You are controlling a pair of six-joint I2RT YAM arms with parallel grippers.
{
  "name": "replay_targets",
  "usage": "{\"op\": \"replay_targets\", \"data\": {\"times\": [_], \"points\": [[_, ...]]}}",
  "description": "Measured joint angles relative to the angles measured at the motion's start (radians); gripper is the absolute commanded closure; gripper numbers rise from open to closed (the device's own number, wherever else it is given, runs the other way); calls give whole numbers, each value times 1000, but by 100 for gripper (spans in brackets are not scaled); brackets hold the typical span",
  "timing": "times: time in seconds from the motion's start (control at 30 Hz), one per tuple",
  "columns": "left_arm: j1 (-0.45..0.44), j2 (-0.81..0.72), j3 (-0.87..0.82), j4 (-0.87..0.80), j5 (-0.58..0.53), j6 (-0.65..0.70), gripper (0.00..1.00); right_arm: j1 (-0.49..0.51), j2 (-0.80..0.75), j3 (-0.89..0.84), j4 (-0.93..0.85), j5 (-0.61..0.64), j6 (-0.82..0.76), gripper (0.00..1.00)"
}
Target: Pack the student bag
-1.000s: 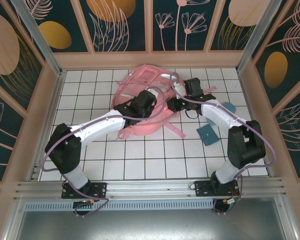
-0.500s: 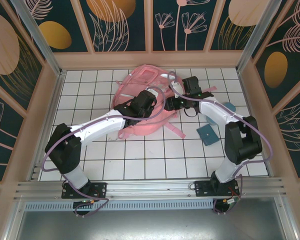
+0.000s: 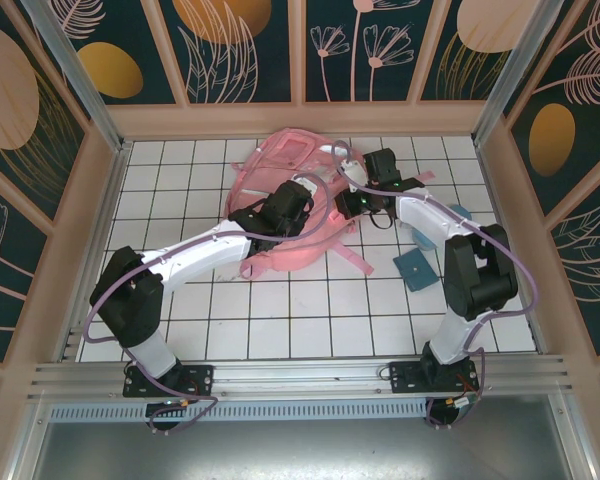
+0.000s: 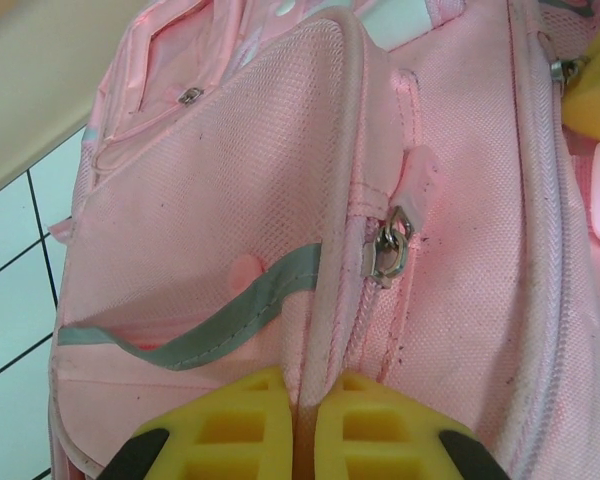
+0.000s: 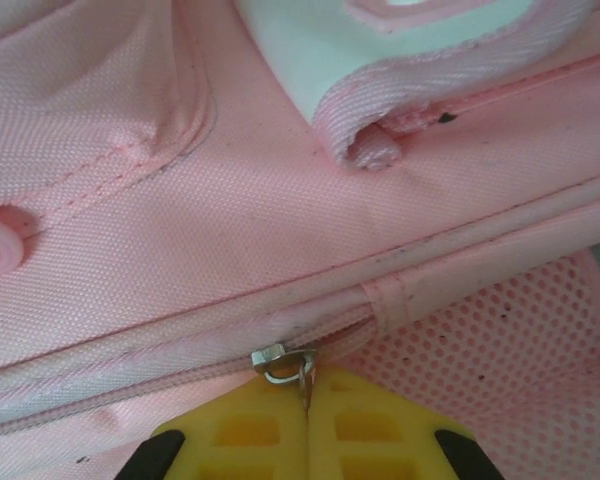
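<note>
The pink student bag [image 3: 283, 165] lies on the tiled table at the back centre, its straps spread toward the front. My left gripper [image 3: 302, 203] rests on the bag's middle. In the left wrist view its yellow fingers [image 4: 250, 415] are shut on the bag's piped front-pocket seam [image 4: 332, 250], beside a metal zipper pull [image 4: 390, 250] and a grey-green strip [image 4: 230, 320]. My right gripper [image 3: 346, 206] presses against the bag's right side. Its fingers [image 5: 370, 420] are shut on the metal pull of a zipper slider [image 5: 273, 357] on a long zip beside pink mesh [image 5: 510, 340].
A flat teal-blue item [image 3: 417, 268] lies on the tiles right of the bag, and a smaller blue one [image 3: 459, 213] sits behind my right forearm. A loose pink strap [image 3: 352, 262] trails toward the front. Wooden walls close in the table on three sides.
The right gripper opened and closed again, now pinching the zipper pull. Its elbow swung left and back toward the bag. The left arm has held still.
</note>
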Motion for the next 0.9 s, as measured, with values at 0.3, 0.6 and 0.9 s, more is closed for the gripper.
{"op": "replay_targets", "data": {"times": [0.3, 0.6, 0.9], "points": [[-1, 0, 0, 10, 2, -1, 100, 4, -46, 7, -29, 22, -29, 100], [0, 1, 0, 8, 2, -14, 100, 45, -98, 3, -90, -74, 4, 100], [2, 6, 0, 11, 37, -69, 100, 164, -178, -171, 61, -225, 180, 100]]}}
